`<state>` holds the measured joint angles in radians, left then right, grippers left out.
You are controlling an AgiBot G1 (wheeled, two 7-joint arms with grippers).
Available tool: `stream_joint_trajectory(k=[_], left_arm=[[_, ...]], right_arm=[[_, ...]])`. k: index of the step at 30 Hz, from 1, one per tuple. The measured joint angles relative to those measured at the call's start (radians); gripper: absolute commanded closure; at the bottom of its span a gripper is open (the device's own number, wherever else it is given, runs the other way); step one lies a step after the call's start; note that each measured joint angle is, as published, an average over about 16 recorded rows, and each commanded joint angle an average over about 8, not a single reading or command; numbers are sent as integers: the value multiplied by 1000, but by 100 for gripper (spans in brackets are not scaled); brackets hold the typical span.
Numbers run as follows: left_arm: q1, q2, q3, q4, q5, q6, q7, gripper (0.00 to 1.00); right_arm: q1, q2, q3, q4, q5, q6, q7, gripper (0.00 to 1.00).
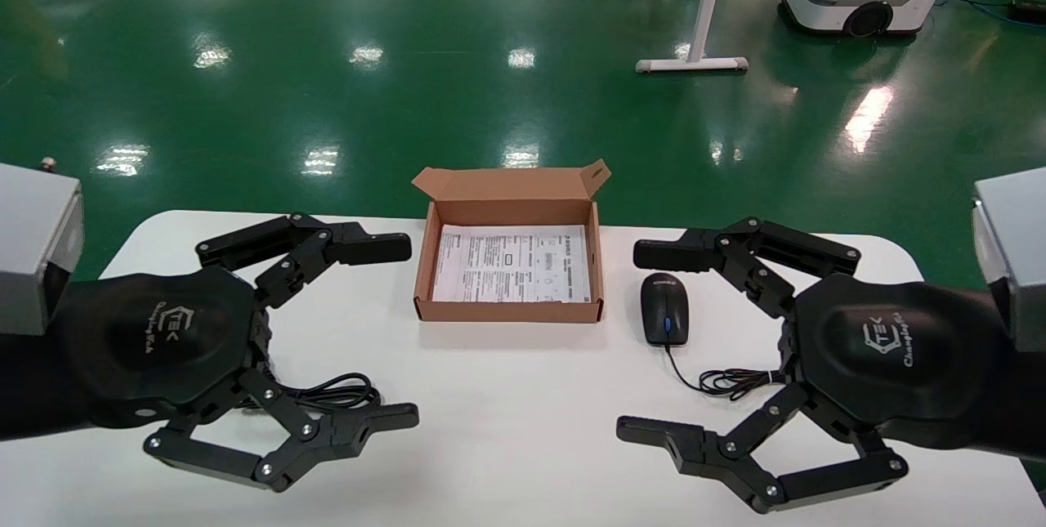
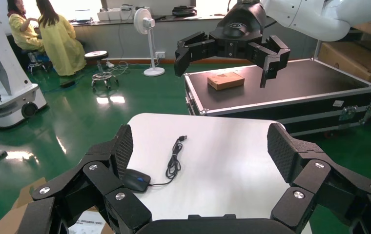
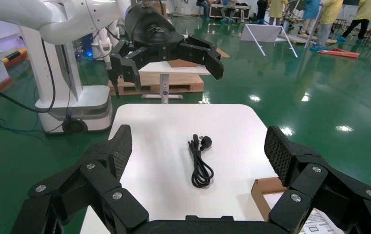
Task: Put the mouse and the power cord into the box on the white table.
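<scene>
Box (image 1: 508,310): middle of the worktop (image 1: 507,429), toward its far edge; lid flap up, only a printed sheet inside; nothing packed yet.
Mouse (image 1: 664,319): just right of the box, flat on the worktop, thin cable bunched nearer the robot than the box.
Mouse handling: likely light, hard, smooth shell, probably slippery; best pinched across the narrow sides at mid-body, with the trailing cable apt to drag.
Power cord (image 3: 200,163): left of the box and nearer the robot, well apart from it, partly hidden under the left gripper in the head view.
Power cord handling: limp, glossy, loosely looped; best taken across the bundled middle so the loops lift together, plug end likely to dangle.
Left gripper (image 1: 384,331): left of the box, spread wide, holding nothing.
Right gripper (image 1: 654,343): right of the box, above the mouse, spread wide, holding nothing.
</scene>
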<state>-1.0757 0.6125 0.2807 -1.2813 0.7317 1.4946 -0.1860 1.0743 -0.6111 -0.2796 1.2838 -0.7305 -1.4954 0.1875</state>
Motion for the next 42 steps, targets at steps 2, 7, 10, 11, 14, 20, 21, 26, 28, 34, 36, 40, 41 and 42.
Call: stream_joint_trajectory(k=[2, 7, 10, 11, 14, 20, 21, 26, 28, 34, 36, 40, 41, 42], left_arm=[[0, 0, 0, 0, 0, 0, 0, 0], [0, 0, 0, 0, 0, 0, 0, 0], [0, 0, 0, 0, 0, 0, 0, 0], [0, 0, 0, 0, 0, 0, 0, 0], [0, 0, 0, -1, 1, 0, 0, 0], [-19, -8, 14, -6, 31, 21, 8, 0], [-27, -10, 21, -8, 42, 27, 11, 0], [-88, -26, 83, -18, 124, 57, 38, 0], [-123, -33, 119, -22, 169, 68, 57, 0], [-245, -41, 259, -18, 330, 93, 132, 0], [-285, -36, 311, -6, 384, 94, 162, 0], [-358, -14, 408, 43, 490, 91, 227, 0], [-375, -6, 430, 60, 515, 90, 243, 0], [-391, 2, 451, 79, 539, 90, 259, 0]], right_arm=[[0, 0, 0, 0, 0, 0, 0, 0], [0, 0, 0, 0, 0, 0, 0, 0], [1, 0, 0, -1, -1, 0, -1, 0], [1, 0, 0, -1, -1, 0, -1, 0], [1, 0, 0, -1, -1, 0, -1, 0], [2, 3, -2, -6, -10, -5, -9, 0], [3, 5, -3, -8, -16, -8, -15, 0], [18, 15, -17, -40, -63, -32, -62, 0], [28, 19, -31, -63, -94, -44, -93, 0], [88, 28, -97, -171, -230, -71, -231, 0], [116, 23, -124, -222, -284, -74, -285, 0], [179, 2, -182, -342, -399, -62, -398, 0], [196, -6, -196, -373, -428, -57, -427, 0], [213, -15, -210, -406, -457, -52, -455, 0]])
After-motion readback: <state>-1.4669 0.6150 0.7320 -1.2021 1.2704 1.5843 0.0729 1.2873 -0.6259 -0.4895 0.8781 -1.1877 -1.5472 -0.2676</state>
